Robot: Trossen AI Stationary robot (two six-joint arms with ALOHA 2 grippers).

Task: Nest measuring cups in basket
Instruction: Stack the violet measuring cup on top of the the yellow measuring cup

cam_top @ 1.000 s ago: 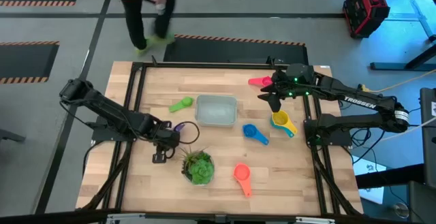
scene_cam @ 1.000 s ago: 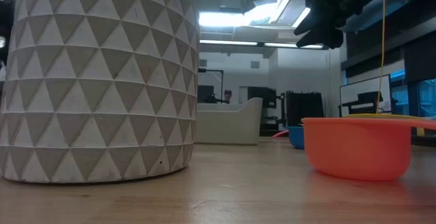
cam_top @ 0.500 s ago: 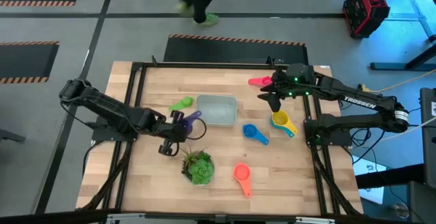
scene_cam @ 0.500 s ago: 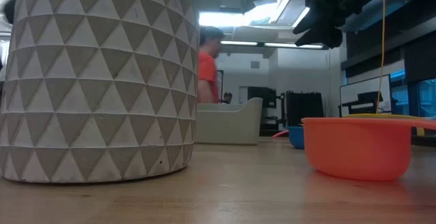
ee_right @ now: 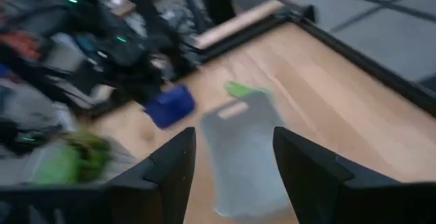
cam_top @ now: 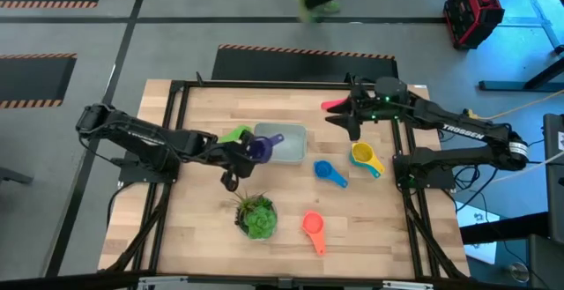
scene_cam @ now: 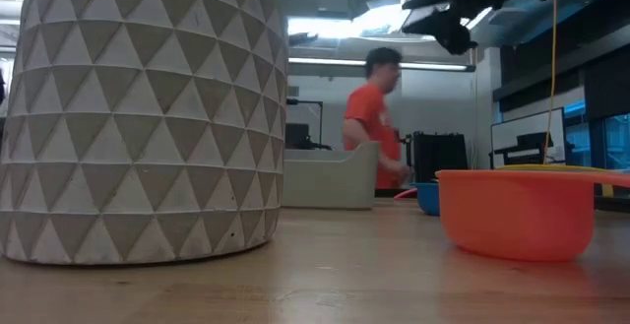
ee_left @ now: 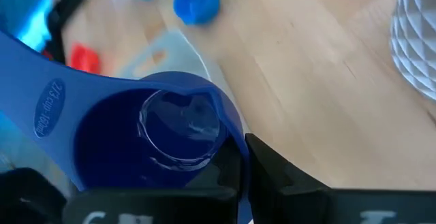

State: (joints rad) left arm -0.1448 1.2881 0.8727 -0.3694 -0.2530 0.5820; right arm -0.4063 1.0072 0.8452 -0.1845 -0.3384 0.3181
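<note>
Purple cup (cam_top: 261, 146) is pinched in your left gripper (cam_top: 242, 152), at the basket's (cam_top: 291, 153) 9 o'clock rim, possibly just over it. Right gripper (cam_top: 345, 118) hangs spread and empty at the basket's 2 o'clock, beside the pink cup (cam_top: 335, 106).

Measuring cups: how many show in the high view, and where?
7: purple held at the basket's left edge; green left of it; pink far right; blue, yellow, teal under it, orange-red.

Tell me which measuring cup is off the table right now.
The purple cup: the left end effector holds it over the basket's left edge. The green, pink, blue, yellow, teal and orange-red cups lie on the wood.
</note>
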